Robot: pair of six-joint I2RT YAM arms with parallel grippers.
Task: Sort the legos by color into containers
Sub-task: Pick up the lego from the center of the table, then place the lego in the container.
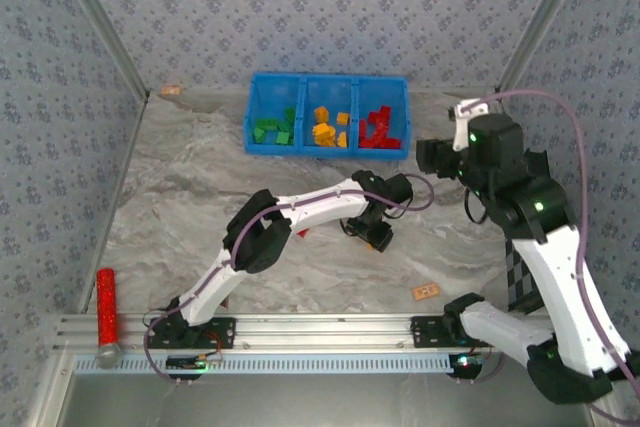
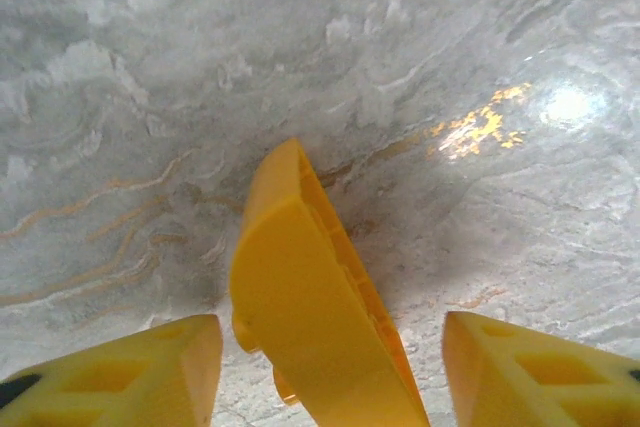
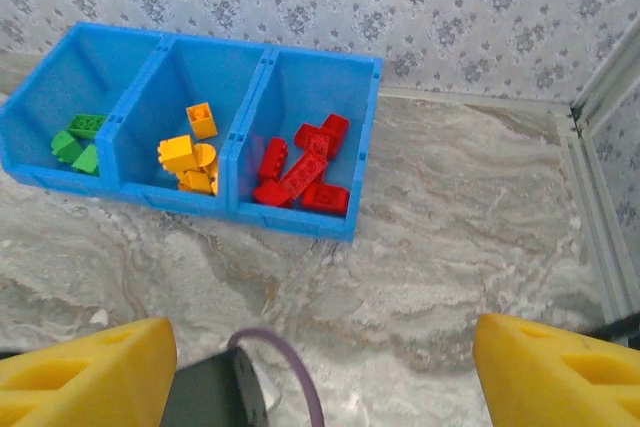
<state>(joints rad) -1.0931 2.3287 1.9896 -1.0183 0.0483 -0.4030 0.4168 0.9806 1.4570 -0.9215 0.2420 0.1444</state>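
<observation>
1. The left gripper (image 1: 377, 235), at the centre of the top view, has its jaws apart. Its wrist view shows one loose yellow lego (image 2: 300, 277) between them, with a gap beside the lower-right finger (image 2: 530, 367).
2. The right gripper (image 3: 320, 357) is spread wide and holds nothing.
3. One blue bin (image 3: 360, 147), upper left in the right wrist view, has three compartments. They hold about three green legos (image 3: 75, 142), four yellow legos (image 3: 185, 157) and six red legos (image 3: 300, 172).
4. The top view adds two tan tiles (image 1: 427, 292) and one red cylinder (image 1: 105, 302).

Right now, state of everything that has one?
Left gripper: jaws open, around yellow brick, not gripping.
Yellow brick: tilted, loose between jaws.
Right gripper: jaws open, empty.
Green bricks: in left compartment of blue bin.
Yellow bricks: middle compartment.
Red bricks: right compartment.
</observation>
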